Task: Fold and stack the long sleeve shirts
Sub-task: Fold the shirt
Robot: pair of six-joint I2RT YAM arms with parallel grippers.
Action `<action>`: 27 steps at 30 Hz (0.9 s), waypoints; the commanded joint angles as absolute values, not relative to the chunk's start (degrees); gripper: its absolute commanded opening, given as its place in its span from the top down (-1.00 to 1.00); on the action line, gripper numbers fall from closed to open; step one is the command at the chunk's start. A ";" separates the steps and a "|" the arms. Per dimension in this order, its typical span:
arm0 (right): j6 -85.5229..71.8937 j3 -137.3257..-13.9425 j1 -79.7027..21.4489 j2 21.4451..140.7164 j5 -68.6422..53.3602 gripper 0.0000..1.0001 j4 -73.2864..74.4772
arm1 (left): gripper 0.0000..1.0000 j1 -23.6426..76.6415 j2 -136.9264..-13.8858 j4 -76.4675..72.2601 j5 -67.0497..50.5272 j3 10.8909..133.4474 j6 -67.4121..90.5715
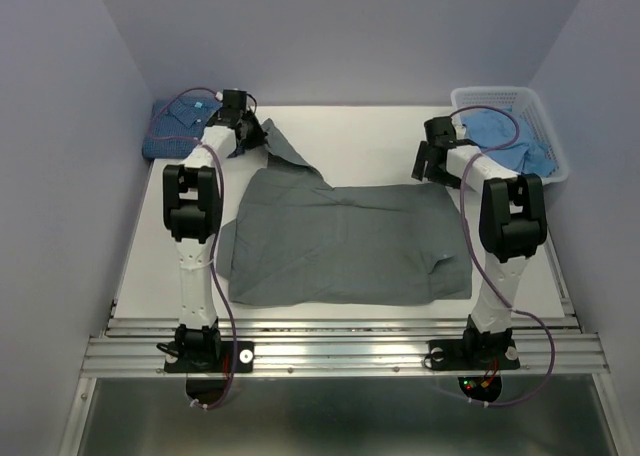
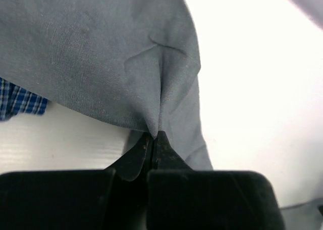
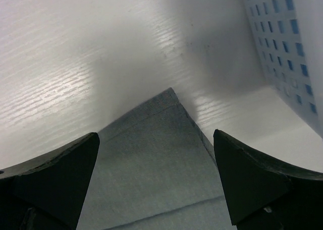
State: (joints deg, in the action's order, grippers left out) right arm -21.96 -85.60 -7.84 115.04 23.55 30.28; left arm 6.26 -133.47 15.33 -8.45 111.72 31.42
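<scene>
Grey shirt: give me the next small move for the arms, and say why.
Probably lower the right gripper and close it on the grey shirt's far corner. Its jaws stand open above that corner, while the left gripper is already shut on the cloth at the far left, so both could then fold together.

Left arm (image 1: 192, 211) reaches forward, elbow raised, wrist directed toward the far left. Left end effector (image 2: 154, 135): fingers pressed together, pinching a fold of the grey shirt (image 2: 101, 53). Right arm (image 1: 512, 216) likewise extended forward, elbow raised. Right end effector (image 3: 156, 135): fingers spread wide, angled downward.
</scene>
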 commanded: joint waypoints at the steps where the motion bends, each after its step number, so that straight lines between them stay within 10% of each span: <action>1: -23.11 -88.85 -7.38 117.68 22.86 -1.00 30.68 | 1.00 5.80 -119.12 11.08 -10.81 107.68 31.03; 11: -25.49 -91.50 -7.38 123.75 24.79 -0.97 29.10 | 1.00 5.71 -112.24 9.93 -11.07 100.11 29.44; 15: -26.28 -88.69 -7.38 122.70 22.33 -0.20 27.77 | 1.00 5.71 -110.92 10.54 -9.67 98.88 29.79; 24: -29.35 -80.52 -7.38 116.02 24.87 -0.17 29.88 | 1.00 5.71 -108.46 11.51 -7.65 98.70 30.59; 27: -29.97 -78.32 -7.38 115.23 25.14 0.23 29.62 | 1.00 5.71 -108.02 11.43 -7.82 98.09 30.67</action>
